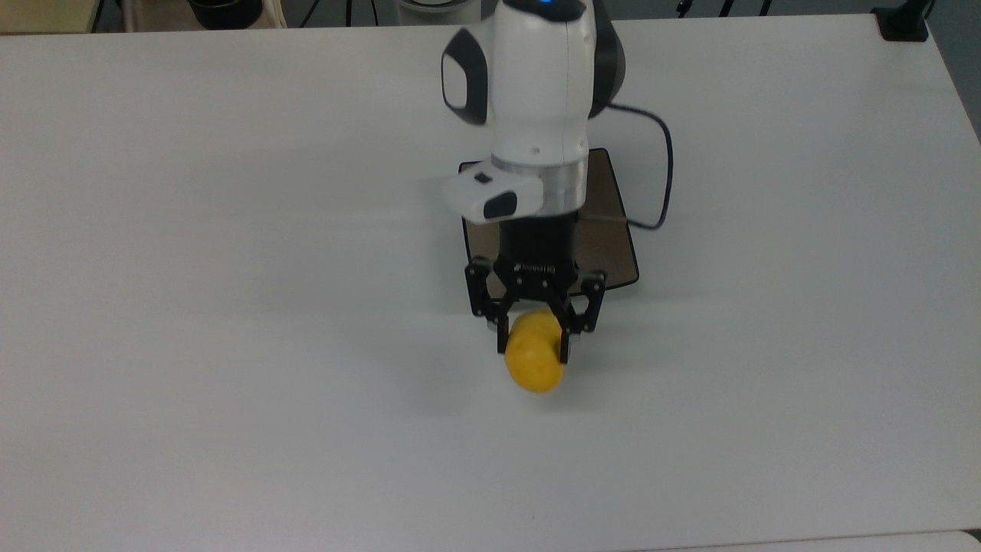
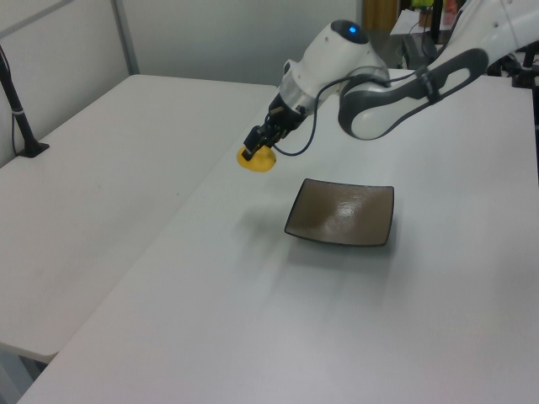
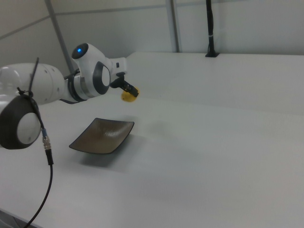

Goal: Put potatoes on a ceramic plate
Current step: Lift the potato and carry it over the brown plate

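Observation:
The yellow potato [image 1: 534, 360] hangs in the air, held between the black fingers of my gripper [image 1: 533, 346], which is shut on it. In the left view the potato [image 2: 258, 161] is well above the table, up and to the left view's left of the ceramic plate [image 2: 344, 214]. The right view shows the potato [image 3: 127, 96] in my gripper [image 3: 129, 92], above and behind the plate [image 3: 102, 135]. In the top view the brown square plate [image 1: 605, 245] lies bare on the white table, partly hidden under my arm.
A black cable [image 1: 665, 176] loops from the arm over the plate's far side. A black post base [image 1: 903, 23] stands at the table's far right corner in the top view. Around the plate lies the white table [image 1: 230, 307].

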